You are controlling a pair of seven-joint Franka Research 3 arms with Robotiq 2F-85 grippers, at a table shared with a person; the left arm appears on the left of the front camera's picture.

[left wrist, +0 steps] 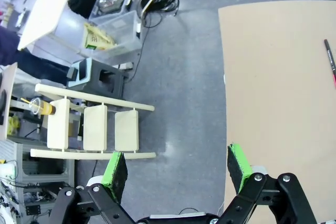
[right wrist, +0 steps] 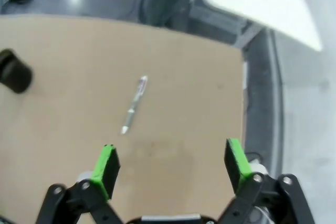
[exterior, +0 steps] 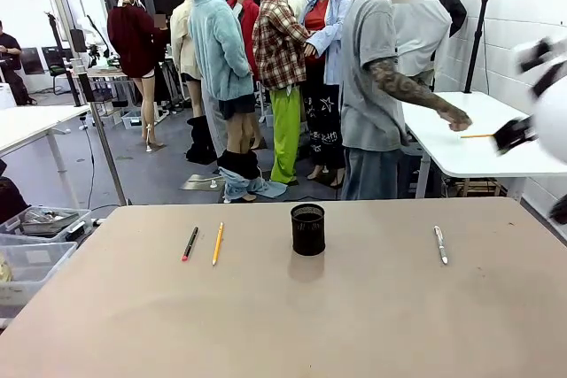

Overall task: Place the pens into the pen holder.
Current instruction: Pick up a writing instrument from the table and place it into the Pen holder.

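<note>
The black mesh pen holder (exterior: 307,228) stands upright at the middle of the tan table (exterior: 283,325). Left of it lie a dark pen with a red end (exterior: 190,243) and a yellow-orange pencil (exterior: 217,243), side by side. A greyish pen (exterior: 440,244) lies to the holder's right. In the right wrist view my right gripper (right wrist: 170,165) hangs open above the table, with the greyish pen (right wrist: 133,104) ahead of it and the holder (right wrist: 14,71) at the far left. My left gripper (left wrist: 177,167) is open over the table's edge and the floor; the dark pen (left wrist: 331,63) shows at the right border.
A person stands beyond the far edge, a hand (exterior: 458,119) resting on a white table (exterior: 478,135). Part of my right arm (exterior: 545,99) blurs at the picture's right. Clear plastic bins (exterior: 31,245) sit on the floor at the left, near a wooden rack (left wrist: 89,128).
</note>
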